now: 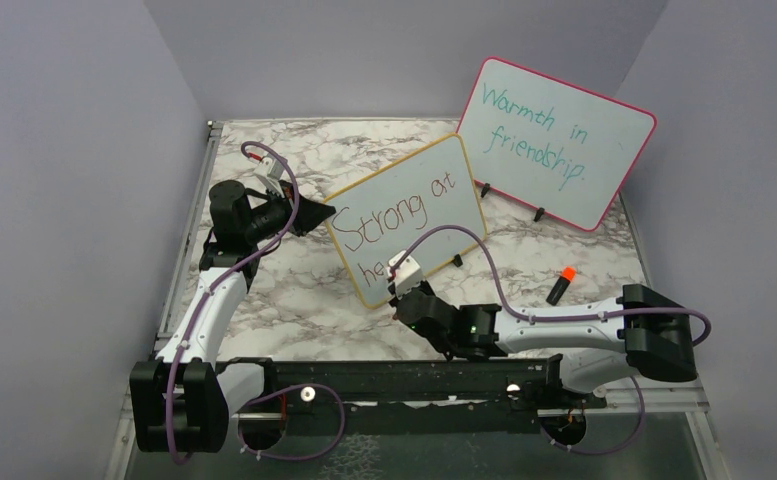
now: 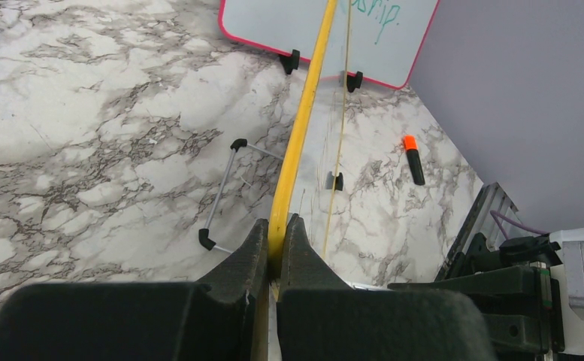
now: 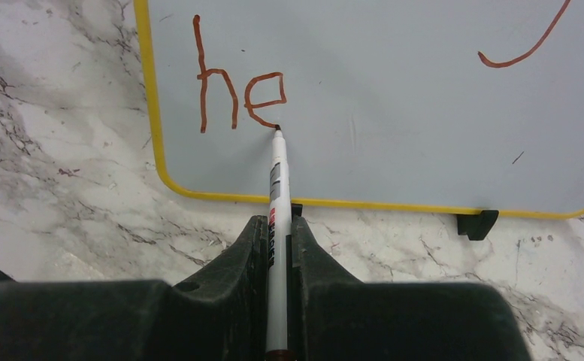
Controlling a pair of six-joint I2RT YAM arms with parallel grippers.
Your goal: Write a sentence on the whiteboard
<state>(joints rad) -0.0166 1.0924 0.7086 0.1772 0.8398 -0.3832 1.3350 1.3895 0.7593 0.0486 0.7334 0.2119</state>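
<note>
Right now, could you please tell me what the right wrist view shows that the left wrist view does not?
Only right wrist: the right end effector gripping a white marker pen, its tip at red-brown handwritten letters "he". Only left wrist: the left end effector clamping the yellow-framed rectangular whiteboard edge-on, a pink-framed whiteboard, and a black orange-capped marker. Both: that yellow-framed whiteboard and the marbled tabletop.

The whiteboard (image 1: 414,205) stands left, before the other board (image 1: 554,145), highlighter (image 1: 560,285) rightward.
</note>
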